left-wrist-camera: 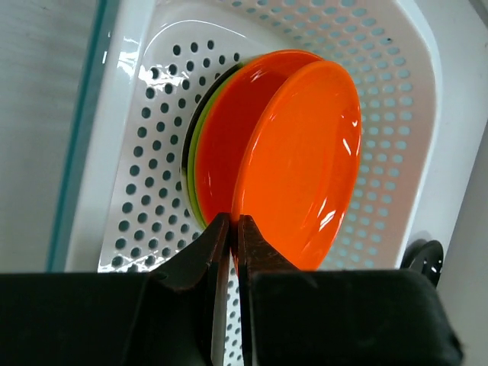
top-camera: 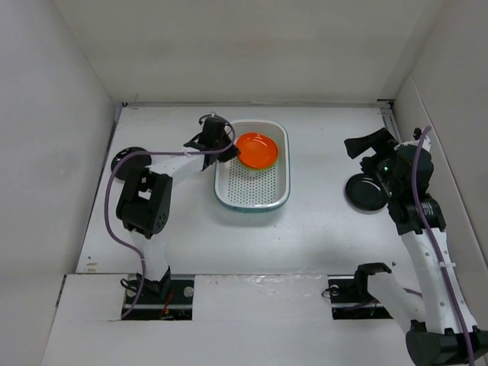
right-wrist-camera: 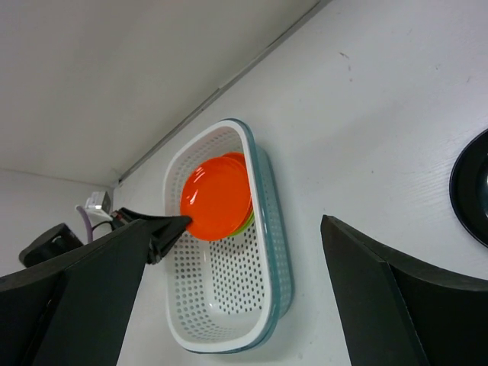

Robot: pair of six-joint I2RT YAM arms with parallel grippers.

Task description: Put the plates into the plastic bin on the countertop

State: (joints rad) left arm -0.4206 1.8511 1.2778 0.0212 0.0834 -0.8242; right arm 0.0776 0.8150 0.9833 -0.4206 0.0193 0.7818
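The white perforated plastic bin (top-camera: 252,191) stands on the countertop (top-camera: 320,221) at mid-table. My left gripper (top-camera: 229,149) is shut on the rim of an orange plate (top-camera: 257,150). It holds the plate tilted over the bin's far end. In the left wrist view the held orange plate (left-wrist-camera: 305,160) leans over a second orange plate (left-wrist-camera: 225,137), a lime green one (left-wrist-camera: 196,171) and a black rim (left-wrist-camera: 187,145) stacked in the bin (left-wrist-camera: 381,76). A black plate (top-camera: 367,193) lies on the countertop to the right. My right gripper (top-camera: 371,152) hovers open and empty just beyond it.
White walls close in the countertop at the back and both sides. A dark round thing (top-camera: 126,160) lies at the left, partly hidden by my left arm. The right wrist view shows the bin (right-wrist-camera: 229,305) and the black plate's edge (right-wrist-camera: 473,187).
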